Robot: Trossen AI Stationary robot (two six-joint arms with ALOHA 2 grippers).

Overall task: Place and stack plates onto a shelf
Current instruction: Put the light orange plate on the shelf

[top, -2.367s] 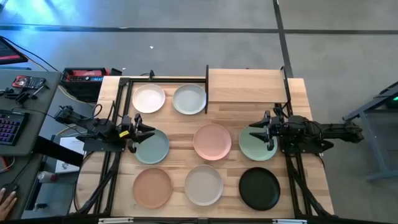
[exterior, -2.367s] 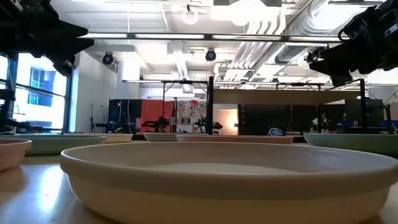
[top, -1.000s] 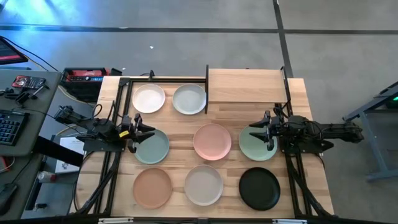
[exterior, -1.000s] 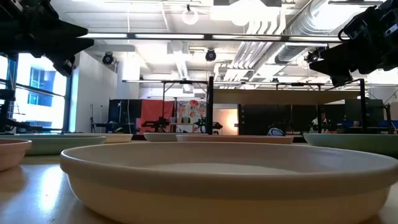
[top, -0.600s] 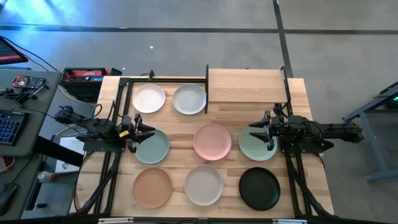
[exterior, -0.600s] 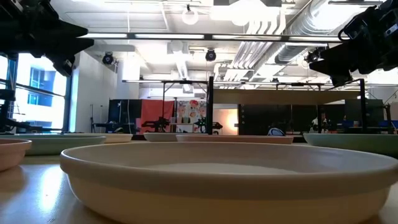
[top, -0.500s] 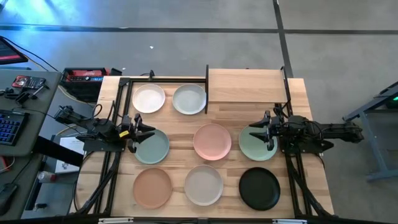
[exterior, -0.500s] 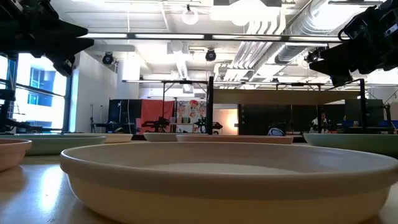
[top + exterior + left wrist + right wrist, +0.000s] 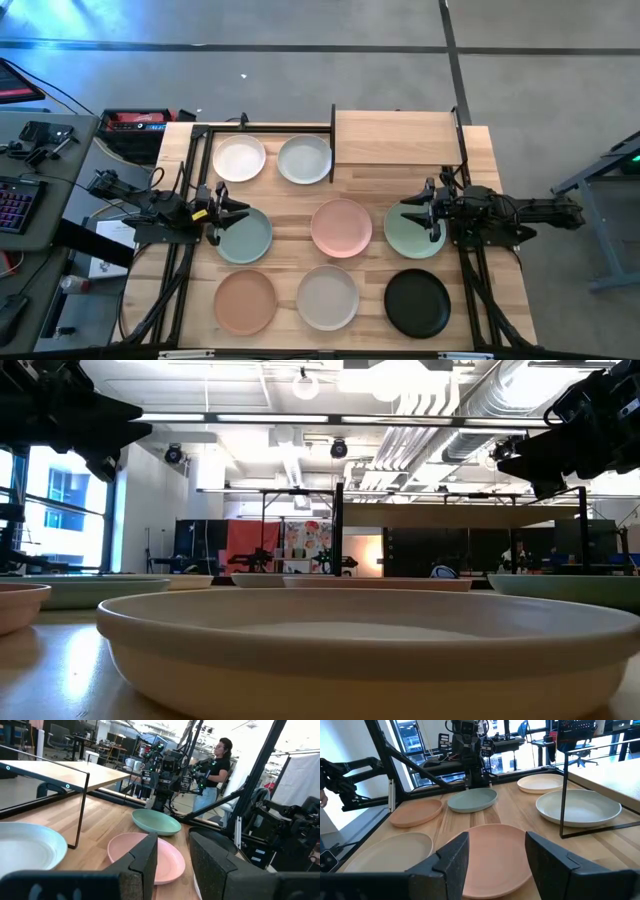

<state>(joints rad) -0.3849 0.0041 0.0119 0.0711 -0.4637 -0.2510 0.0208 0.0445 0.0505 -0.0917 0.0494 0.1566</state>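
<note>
Eight plates lie flat on the plank table: white [image 9: 240, 158], pale grey [image 9: 304, 159], blue-green [image 9: 245, 236], pink [image 9: 342, 227], mint green [image 9: 410, 235], peach [image 9: 245, 301], beige [image 9: 327, 297] and black [image 9: 417, 303]. The shelf [image 9: 397, 138] stands bare at the far edge on thin black posts. My left gripper [image 9: 222, 210] hovers open over the blue-green plate's left rim; its own view [image 9: 172, 865] shows the gap empty. My right gripper [image 9: 430, 213] hovers open over the mint green plate's right part, also empty [image 9: 497, 865].
Black frame rails [image 9: 190, 180] run along the table's left and far sides, and the arm bases stand at both side edges. A shelf post [image 9: 563, 795] stands between the pale grey plate and the board. A person [image 9: 215, 765] stands beyond the table's right side.
</note>
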